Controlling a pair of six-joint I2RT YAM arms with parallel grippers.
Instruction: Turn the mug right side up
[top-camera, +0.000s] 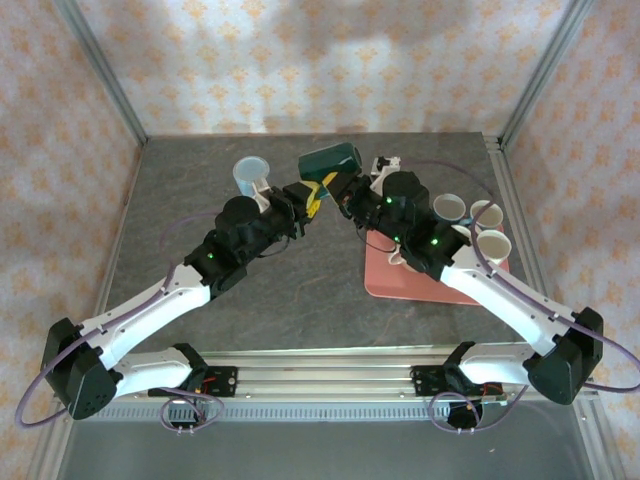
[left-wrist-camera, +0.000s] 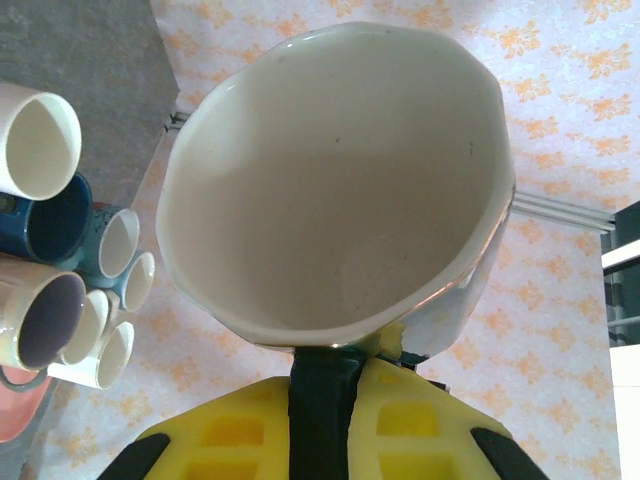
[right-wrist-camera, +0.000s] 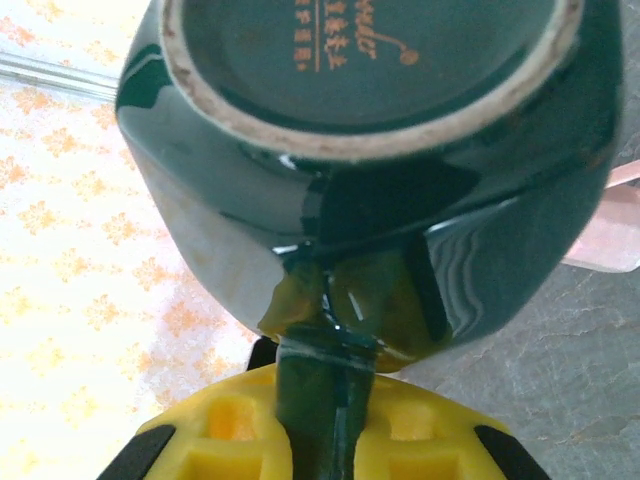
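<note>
- We count one dark green mug (top-camera: 332, 160), held on its side over the far part of the table (top-camera: 200, 200), with its white mouth toward the left arm and its base toward the right.
- Two grippers hold it: the left gripper (left-wrist-camera: 322, 395) and the right gripper (right-wrist-camera: 325, 400), each clamped on the mug.
- Elsewhere we see one light blue cup (top-camera: 251, 174), several other cups (top-camera: 487, 213) and one pink tray (top-camera: 400, 282).

unreadable, perhaps chinese print (right-wrist-camera: 345, 45) under mug (right-wrist-camera: 480, 240)
</note>
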